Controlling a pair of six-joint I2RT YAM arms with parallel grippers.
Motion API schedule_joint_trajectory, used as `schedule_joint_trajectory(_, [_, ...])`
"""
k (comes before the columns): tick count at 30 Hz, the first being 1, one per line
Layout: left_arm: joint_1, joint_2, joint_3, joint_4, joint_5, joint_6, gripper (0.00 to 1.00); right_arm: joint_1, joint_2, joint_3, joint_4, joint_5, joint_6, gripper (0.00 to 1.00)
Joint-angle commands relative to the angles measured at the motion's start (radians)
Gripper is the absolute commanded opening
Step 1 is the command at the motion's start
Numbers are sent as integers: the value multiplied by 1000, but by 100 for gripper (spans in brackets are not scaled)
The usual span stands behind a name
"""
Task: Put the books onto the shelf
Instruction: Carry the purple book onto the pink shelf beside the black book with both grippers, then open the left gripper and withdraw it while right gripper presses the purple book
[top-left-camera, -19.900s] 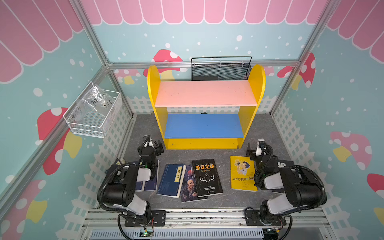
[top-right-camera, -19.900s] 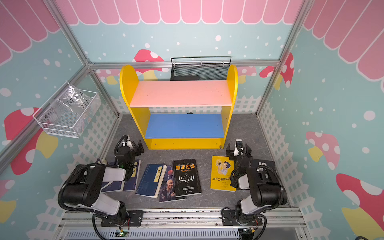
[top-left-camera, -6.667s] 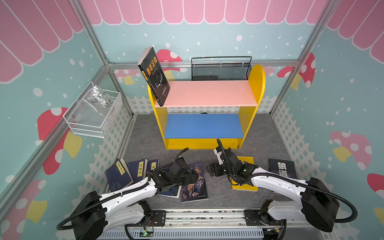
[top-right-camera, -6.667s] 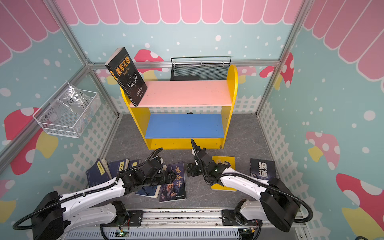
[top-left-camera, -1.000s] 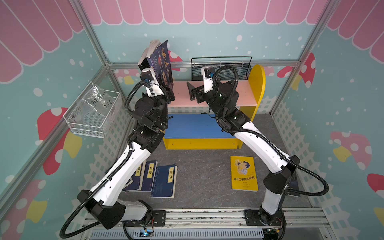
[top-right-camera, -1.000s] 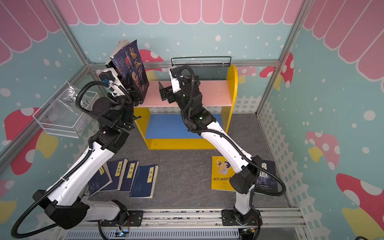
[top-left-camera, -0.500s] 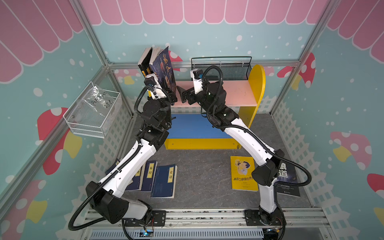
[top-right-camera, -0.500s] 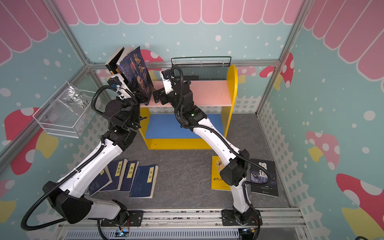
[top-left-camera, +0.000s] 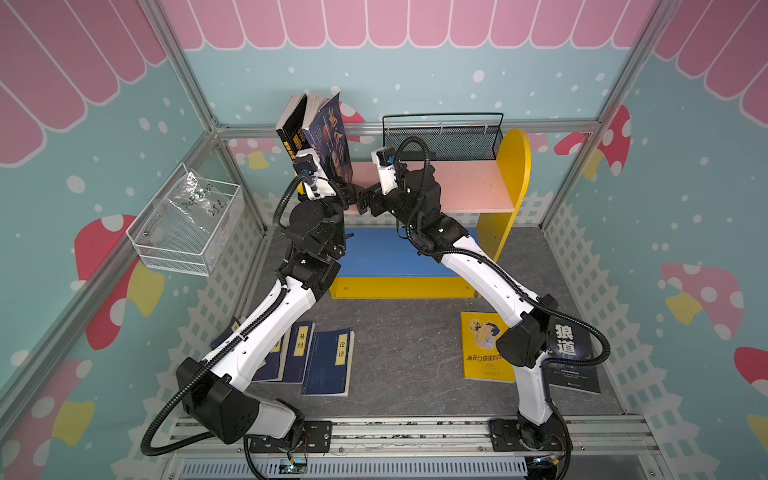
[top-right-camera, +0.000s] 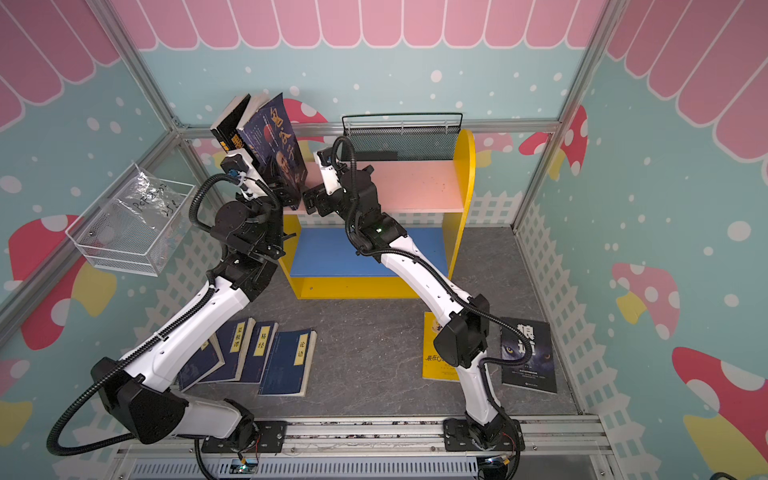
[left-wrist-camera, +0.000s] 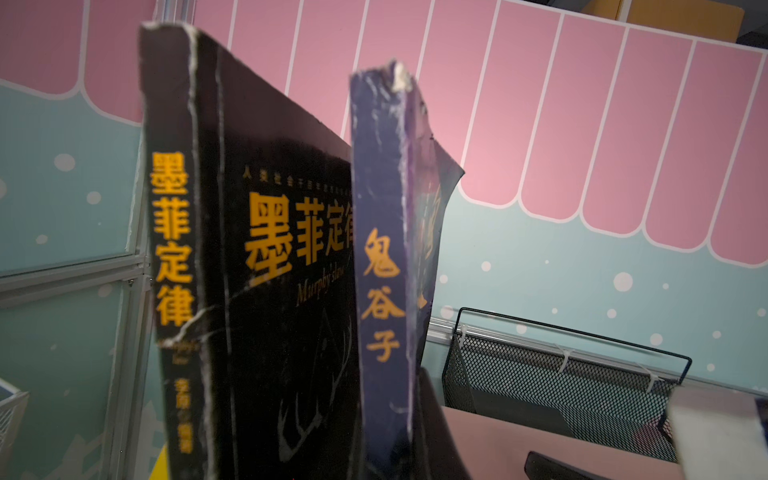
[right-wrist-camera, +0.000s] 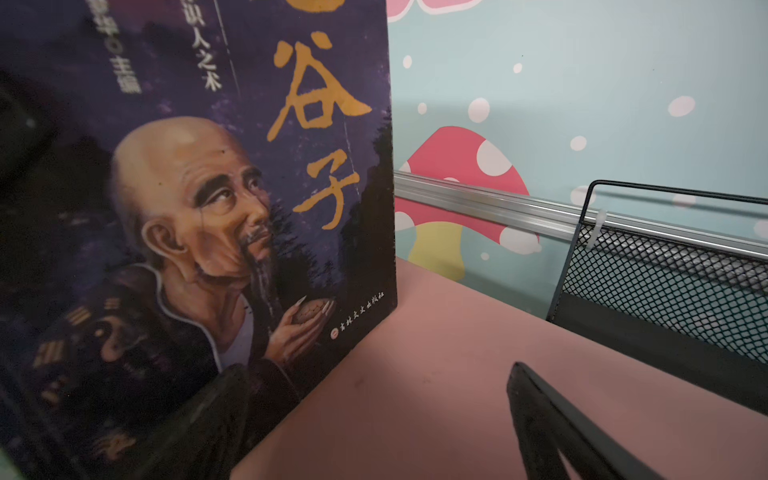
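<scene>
At shelf (top-left-camera: 469, 189), raised left gripper (top-left-camera: 348, 192) clamps book (top-left-camera: 330, 137).

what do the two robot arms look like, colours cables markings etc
The left arm and right arm match: white tapered long links, black rounded joint housings, black ribbed cable hoses looping outside. A small white camera block with a blue fitting sits at each wrist.

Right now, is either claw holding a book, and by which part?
The left claw is shut on the dark portrait-cover book, gripping its lower edge near the spine. The right claw is open beside that cover and holds nothing.
</scene>
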Motion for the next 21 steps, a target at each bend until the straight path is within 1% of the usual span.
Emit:
schedule_joint_trajectory(1, [5, -6, 20, 70, -17, 42, 0, 23, 30, 31, -4, -20, -3, 97])
schedule_joint_trajectory(8, [5, -15, 10, 67, -32, 67, 1, 40, 60, 66, 6, -17, -4, 97])
schedule_joint_trajectory(10, [5, -13, 12, 62, -34, 74, 9, 40, 67, 71, 6, -20, -1, 98])
schedule_joint_trajectory(13, [4, -12, 14, 54, -35, 76, 16, 42, 73, 73, 6, -22, 6, 98])
schedule_joint_trajectory(21, [-1, -36, -4, 65, -24, 65, 33, 42, 98, 81, 9, -24, 37, 97])
